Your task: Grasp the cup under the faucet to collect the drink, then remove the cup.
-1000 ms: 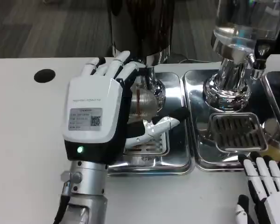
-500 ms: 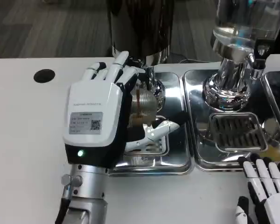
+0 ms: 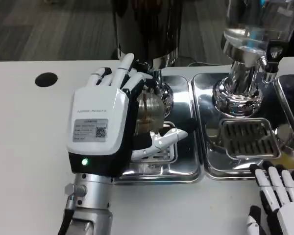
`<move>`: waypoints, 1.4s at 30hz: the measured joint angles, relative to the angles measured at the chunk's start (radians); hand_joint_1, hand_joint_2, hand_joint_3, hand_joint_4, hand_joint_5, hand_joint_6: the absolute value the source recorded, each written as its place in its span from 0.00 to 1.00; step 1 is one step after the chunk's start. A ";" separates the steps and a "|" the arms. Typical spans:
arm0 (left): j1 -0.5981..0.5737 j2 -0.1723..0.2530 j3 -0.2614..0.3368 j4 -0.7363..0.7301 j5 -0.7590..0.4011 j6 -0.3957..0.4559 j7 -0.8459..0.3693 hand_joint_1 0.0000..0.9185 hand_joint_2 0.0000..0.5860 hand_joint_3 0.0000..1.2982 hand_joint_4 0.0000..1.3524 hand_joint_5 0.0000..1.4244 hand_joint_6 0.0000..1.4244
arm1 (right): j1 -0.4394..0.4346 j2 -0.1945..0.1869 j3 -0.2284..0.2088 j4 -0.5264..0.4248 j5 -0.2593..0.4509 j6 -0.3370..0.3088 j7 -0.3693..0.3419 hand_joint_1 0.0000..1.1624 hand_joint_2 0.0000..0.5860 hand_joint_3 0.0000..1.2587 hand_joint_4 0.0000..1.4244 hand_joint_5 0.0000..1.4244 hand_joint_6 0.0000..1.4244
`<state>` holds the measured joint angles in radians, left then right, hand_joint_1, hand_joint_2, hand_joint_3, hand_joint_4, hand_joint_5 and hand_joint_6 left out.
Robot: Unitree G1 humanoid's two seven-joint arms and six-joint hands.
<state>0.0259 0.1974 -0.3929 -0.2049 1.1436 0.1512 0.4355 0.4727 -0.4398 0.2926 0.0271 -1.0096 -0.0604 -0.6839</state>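
The left hand is up at the dark dispenser's tap, above the ribbed clear cup, fingers working the tap; it does not grip the cup. The cup stands on the left chrome drip tray, right below the dark dispenser and its spout. Down at the lower right, the right hand lies at the table's edge, fingers spread, holding nothing. A second chrome tray sits under the clear dispenser.
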 measured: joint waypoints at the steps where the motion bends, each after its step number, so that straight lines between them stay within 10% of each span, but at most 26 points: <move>1: 0.000 0.000 0.000 0.001 0.000 0.000 0.000 0.00 0.11 0.41 0.12 0.33 0.19 | -0.001 0.000 0.000 0.001 0.000 0.000 0.000 0.00 0.96 0.04 0.00 0.00 0.00; 42: 0.043 0.000 0.016 0.002 0.000 0.009 -0.008 0.00 0.11 0.34 0.09 0.27 0.19 | 0.005 0.003 0.008 0.009 0.017 -0.004 -0.003 0.00 0.96 0.07 0.00 0.00 0.00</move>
<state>0.0691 0.1974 -0.3771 -0.2033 1.1436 0.1602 0.4277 0.4776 -0.4370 0.3001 0.0363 -0.9921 -0.0647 -0.6867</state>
